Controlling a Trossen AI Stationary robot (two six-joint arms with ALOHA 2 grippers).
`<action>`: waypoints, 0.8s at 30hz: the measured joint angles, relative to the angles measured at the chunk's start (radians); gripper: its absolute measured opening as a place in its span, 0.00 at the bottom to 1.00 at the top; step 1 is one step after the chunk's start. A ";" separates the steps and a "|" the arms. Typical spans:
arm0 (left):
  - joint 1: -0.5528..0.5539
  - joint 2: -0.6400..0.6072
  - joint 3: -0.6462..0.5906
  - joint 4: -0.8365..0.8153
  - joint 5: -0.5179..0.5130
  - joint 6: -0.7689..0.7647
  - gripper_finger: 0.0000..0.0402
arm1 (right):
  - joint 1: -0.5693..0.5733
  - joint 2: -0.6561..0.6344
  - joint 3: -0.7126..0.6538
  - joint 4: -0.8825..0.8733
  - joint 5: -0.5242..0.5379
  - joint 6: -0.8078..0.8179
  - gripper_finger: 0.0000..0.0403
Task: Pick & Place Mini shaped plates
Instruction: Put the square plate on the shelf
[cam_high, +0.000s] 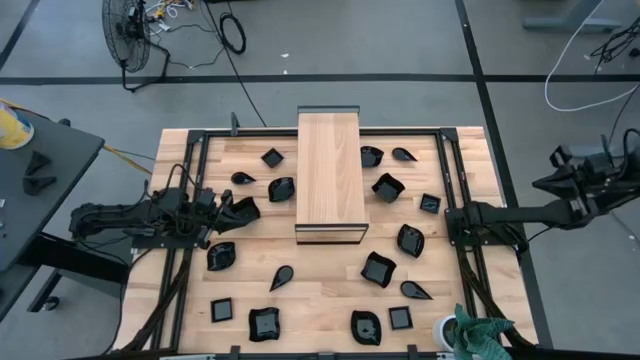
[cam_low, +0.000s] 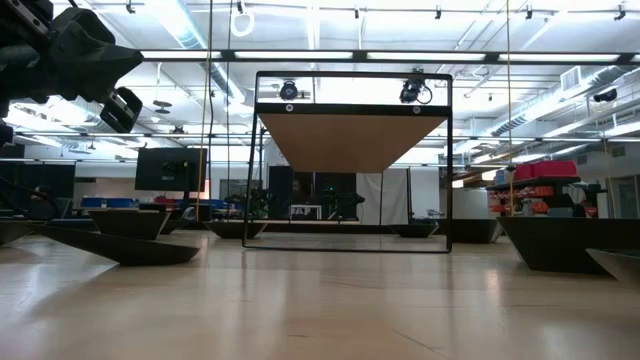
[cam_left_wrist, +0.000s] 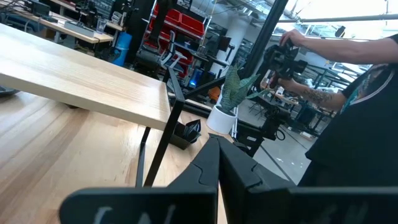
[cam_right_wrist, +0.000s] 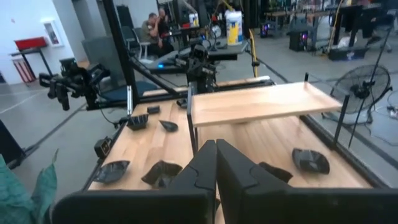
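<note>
Your left gripper (cam_high: 222, 213), fingers pressed together on nothing, sits at 9 o'clock beside a wavy plate (cam_high: 245, 209). Your right gripper (cam_high: 455, 218), likewise closed and empty, waits at 3 o'clock. Mini shaped plates (cam_high: 380, 269) ring the wooden board (cam_high: 331, 172).

Light wooden table (cam_high: 330, 285), carrying a raised wooden board (cam_high: 330, 172) at centre on a black frame; small glossy black mini shaped plates (cam_high: 378, 269) scattered left, right and in front of that board
</note>
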 joint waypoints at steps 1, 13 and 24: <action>0.000 0.000 0.000 0.000 0.000 0.000 0.01 | 0.000 0.000 0.005 0.000 0.000 -0.006 0.03; 0.000 0.000 0.000 0.000 0.000 0.000 0.01 | 0.000 0.000 0.010 0.000 0.000 -0.090 0.03; 0.000 0.000 0.000 0.000 0.000 0.000 0.01 | 0.000 0.000 0.009 0.019 0.000 -0.079 0.03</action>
